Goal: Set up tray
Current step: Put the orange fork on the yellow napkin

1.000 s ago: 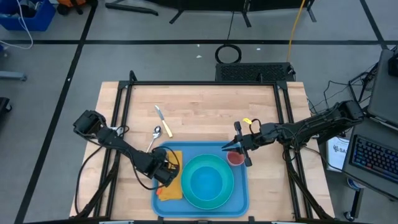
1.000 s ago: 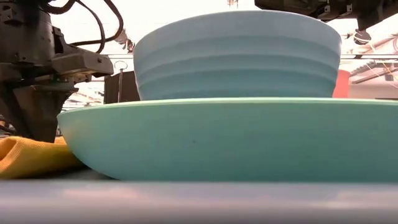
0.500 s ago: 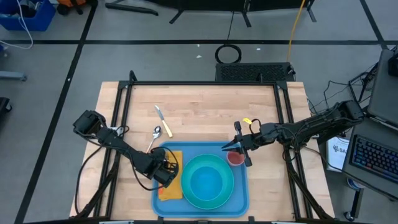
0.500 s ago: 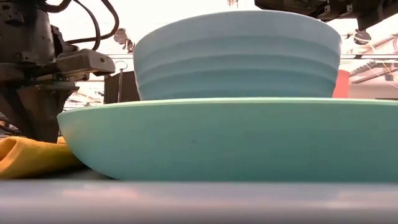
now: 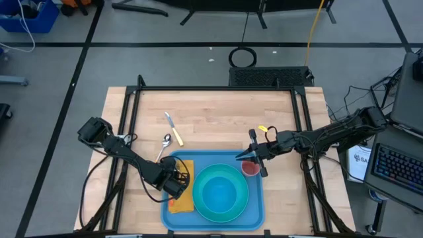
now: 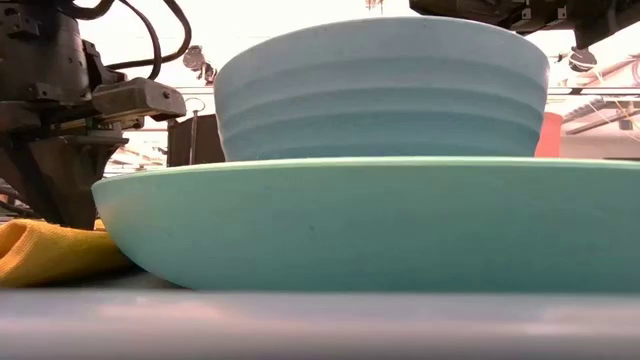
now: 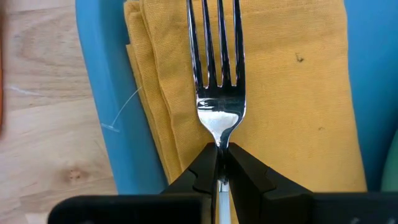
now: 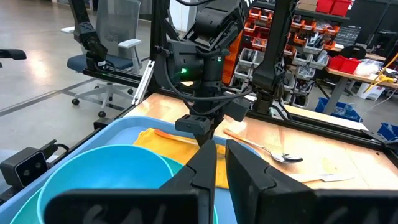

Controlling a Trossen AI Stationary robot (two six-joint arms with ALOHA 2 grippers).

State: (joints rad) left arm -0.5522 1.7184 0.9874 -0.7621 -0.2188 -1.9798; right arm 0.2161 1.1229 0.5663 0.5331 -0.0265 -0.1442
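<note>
Wooden worktop [image 5: 218,116] carries the tray [image 5: 256,213] at its near edge; left gripper [image 7: 219,163] pinches a fork [image 7: 218,74] over the yellow napkin [image 7: 292,93] by the tray's left rim; right gripper [image 5: 253,158] is clenched, empty, above the red cup [image 5: 250,168]; bowl [image 6: 380,90] sits on plate [image 6: 380,225]

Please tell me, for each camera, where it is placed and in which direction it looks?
High: overhead, straight down; both arms, tray.
Low: tabletop level, facing bowl on plate; arm parts above.
Left wrist: down on fork, napkin; left gripper.
Right wrist: across the tray; right gripper.
Shared: right wrist and high both show spoon.
</note>
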